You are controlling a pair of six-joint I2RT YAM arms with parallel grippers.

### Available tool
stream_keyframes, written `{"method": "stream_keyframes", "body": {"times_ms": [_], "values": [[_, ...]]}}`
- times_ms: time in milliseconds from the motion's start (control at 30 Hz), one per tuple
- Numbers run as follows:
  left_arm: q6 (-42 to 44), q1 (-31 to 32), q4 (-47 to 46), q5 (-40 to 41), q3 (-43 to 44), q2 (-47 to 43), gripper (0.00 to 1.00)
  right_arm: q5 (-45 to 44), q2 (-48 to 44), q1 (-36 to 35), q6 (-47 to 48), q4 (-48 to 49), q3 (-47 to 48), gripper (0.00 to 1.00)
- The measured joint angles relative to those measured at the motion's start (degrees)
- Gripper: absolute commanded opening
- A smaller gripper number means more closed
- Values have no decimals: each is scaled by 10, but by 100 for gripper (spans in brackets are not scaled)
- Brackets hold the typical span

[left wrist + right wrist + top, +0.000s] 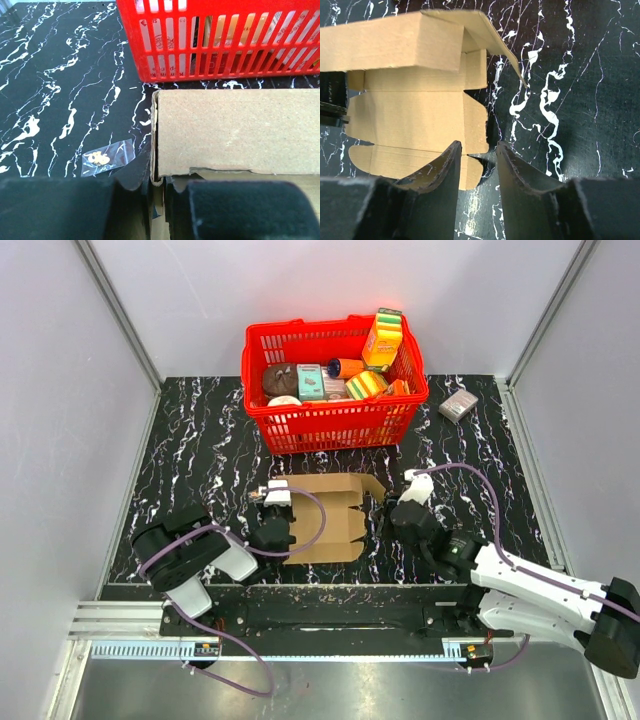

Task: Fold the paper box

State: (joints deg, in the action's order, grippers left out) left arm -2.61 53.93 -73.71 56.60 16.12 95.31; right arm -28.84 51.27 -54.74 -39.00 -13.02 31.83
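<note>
The black, white-veined marble counter (200, 440) carries a red plastic basket (330, 428), a brown kraft paper box (335, 502), a small grey-pink box (458, 405) and a clear plastic bag (107, 157).

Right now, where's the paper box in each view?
Top external: paper box at centre of frame, just below the red basket.
Left wrist: paper box fills the right half, under the basket.
Right wrist: paper box upper left.
Shared landmark: black marbled table, in all three.

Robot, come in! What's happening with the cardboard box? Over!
Left gripper shut on paper box, left edge. Right gripper open at right edge. Box partly folded, far wall raised. Red basket close behind.
</note>
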Motion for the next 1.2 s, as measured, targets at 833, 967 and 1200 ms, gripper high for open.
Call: {"method": "stream_keyframes", "body": {"times_ms": [833,967,1200], "values": [[-158,20,167,-100,-48,-199,56,-6,10,6,10,29,-11,39],[-183,37,263,-130,-45,-299,49,5,42,24,20,32,-5,33],[-167,-7,393,-192,55,-336,2,76,108,99,57,56,40,18]]}}
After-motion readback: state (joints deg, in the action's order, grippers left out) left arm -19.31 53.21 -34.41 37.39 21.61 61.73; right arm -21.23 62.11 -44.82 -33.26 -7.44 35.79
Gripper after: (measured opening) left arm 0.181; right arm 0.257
